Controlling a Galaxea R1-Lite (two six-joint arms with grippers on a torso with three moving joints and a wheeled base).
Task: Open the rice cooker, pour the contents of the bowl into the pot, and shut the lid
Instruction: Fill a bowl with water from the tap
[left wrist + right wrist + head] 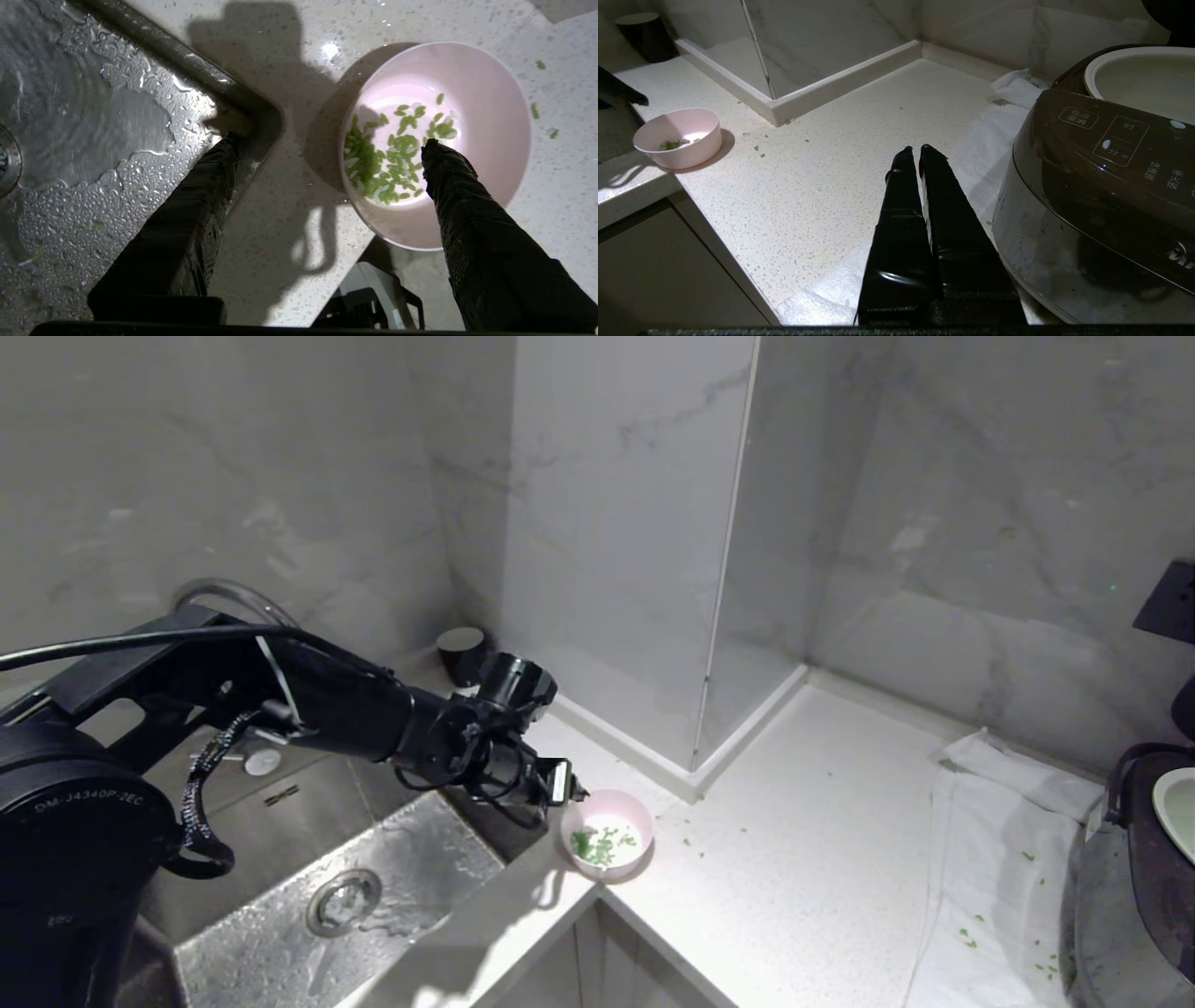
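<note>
Left gripper [327, 144], spread wide, straddles the near rim of the small pale pink bowl [495, 154]: light, smooth, best pinched at its rim.

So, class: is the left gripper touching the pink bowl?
No. In the left wrist view the left gripper is open, one finger overlapping the bowl, the other over the sink edge; both fingers are still above the bowl's rim.
</note>
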